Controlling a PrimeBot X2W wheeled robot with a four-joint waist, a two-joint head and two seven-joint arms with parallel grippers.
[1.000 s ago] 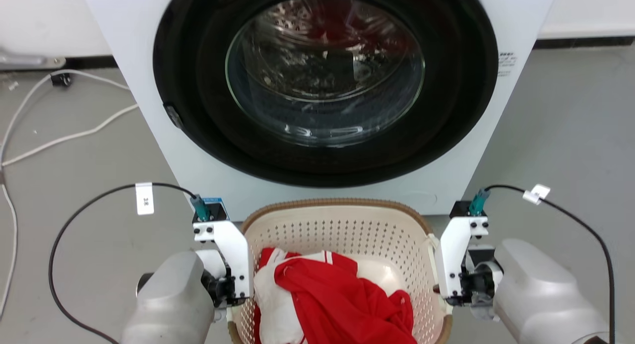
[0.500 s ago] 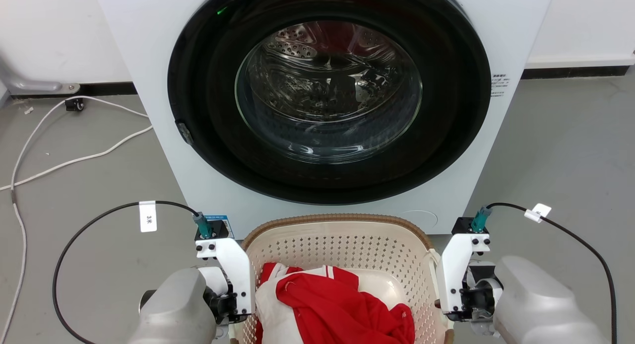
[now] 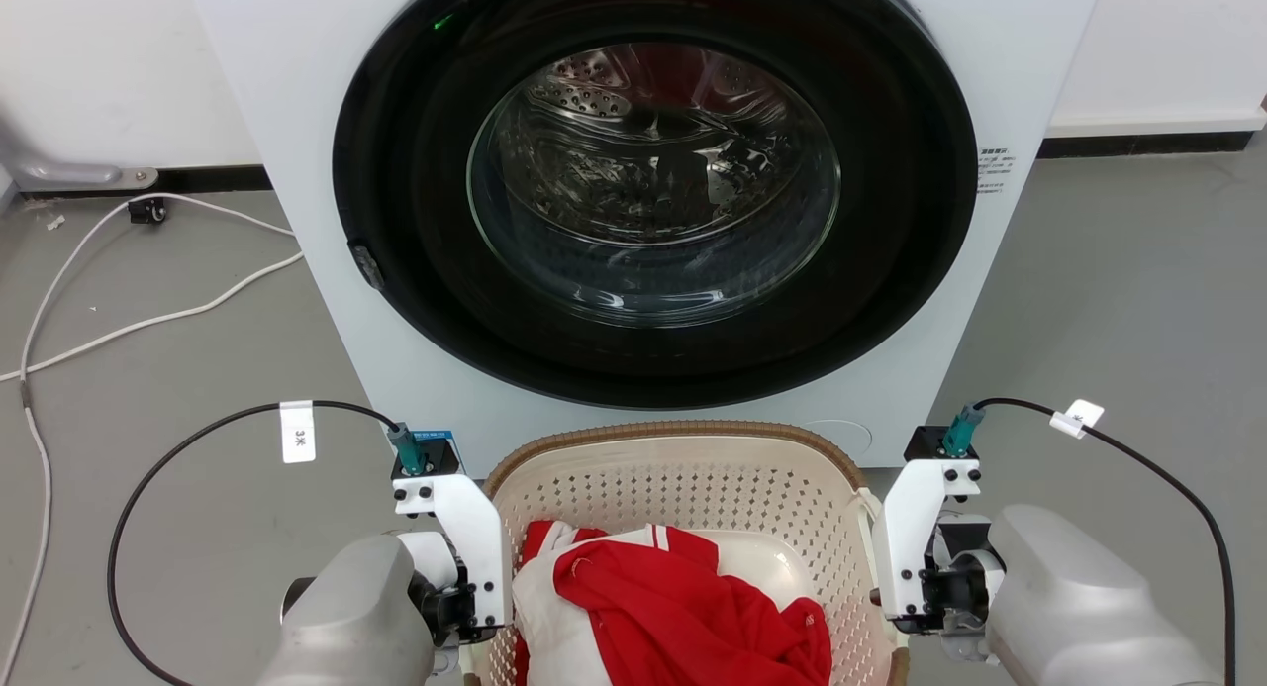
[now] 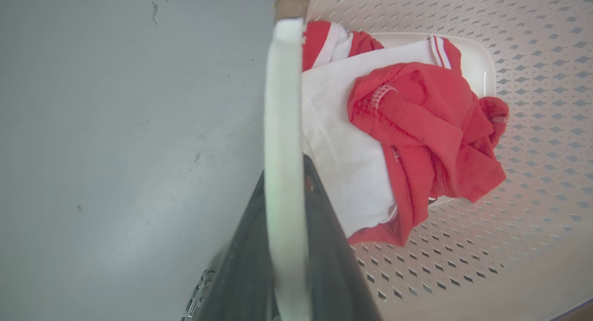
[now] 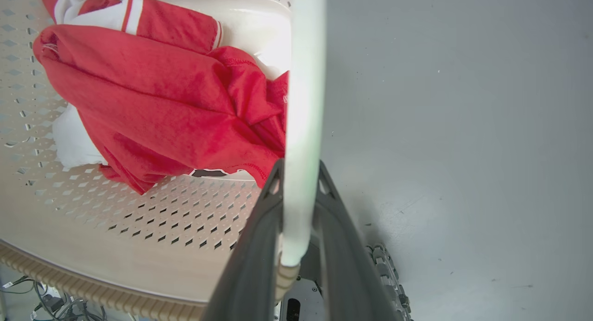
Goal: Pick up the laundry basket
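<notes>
Squarely at 6 o'clock below the washer (image 3: 277, 92), the basket (image 3: 683, 434) is held at both sides: left gripper (image 4: 283, 173) clenched on the left handle (image 4: 281, 103) at its 9 o'clock, right gripper (image 5: 299, 166) likewise on the right handle (image 5: 303, 80) at 3 o'clock; lifting should go evenly.

This is a laundry corner, though it looks more like a test room than a home. A white front-loading washer (image 3: 297, 122) stands against a plain white wall (image 3: 99, 62), its round glass door (image 3: 653, 181) shut. Just before it is a basket (image 3: 673, 431) with red and white clothes (image 3: 673, 607) in it. The floor (image 3: 1109, 270) is bare grey, edged by black skirting (image 3: 1138, 144), and loose white cables (image 3: 158, 315) trail across it left of the washer.
</notes>
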